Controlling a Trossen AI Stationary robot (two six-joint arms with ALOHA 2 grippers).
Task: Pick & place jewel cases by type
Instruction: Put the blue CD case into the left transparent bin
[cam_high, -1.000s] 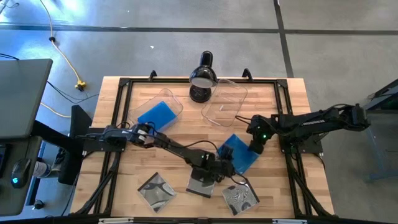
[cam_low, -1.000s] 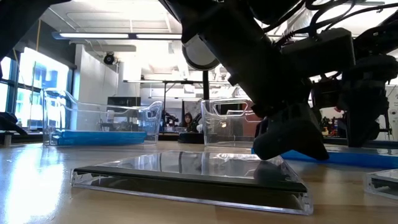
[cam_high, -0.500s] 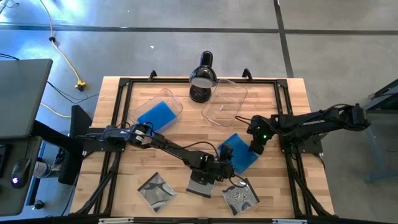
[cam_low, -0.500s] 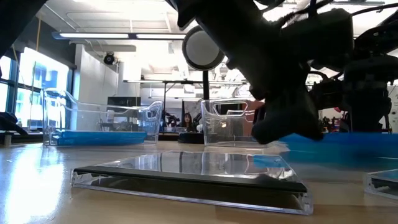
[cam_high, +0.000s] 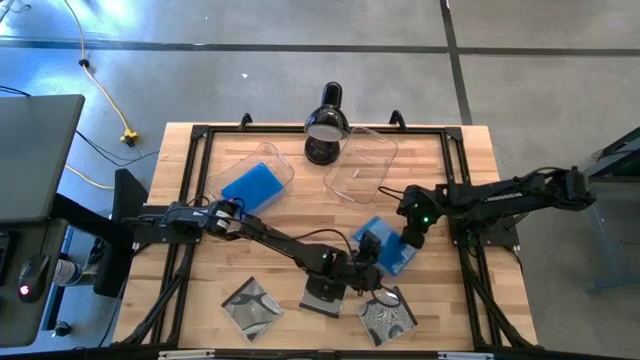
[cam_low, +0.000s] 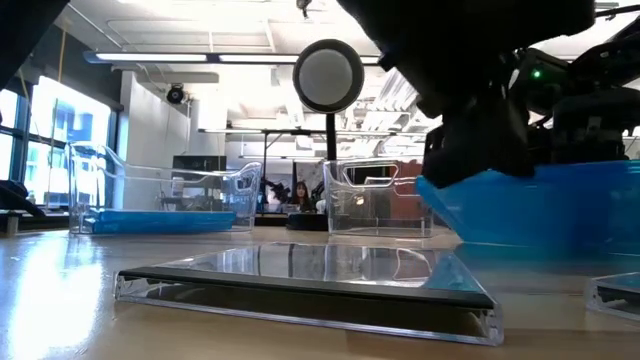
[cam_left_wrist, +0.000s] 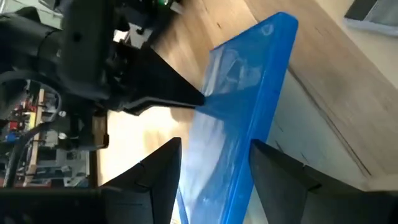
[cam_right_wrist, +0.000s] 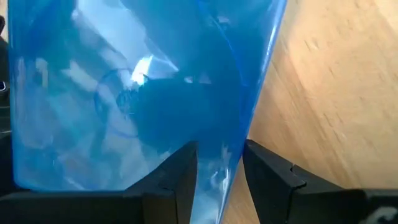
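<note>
High view: blue jewel case (cam_high: 385, 247) tilted up on tabletop (cam_high: 460, 160) mid-right, both the left gripper (cam_high: 366, 256) and right gripper (cam_high: 407, 236) apparently clamped on opposite edges. Thin, stiff, slick, brittle plastic; grip by edges, lightly.

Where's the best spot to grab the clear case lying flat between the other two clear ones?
Best bet: the clear case lies flat, so only its thin edges offer grip. Come straight down and pinch two opposite edges on the bare side away from the left end effector, which hangs over its far corner holding a blue case.
</note>
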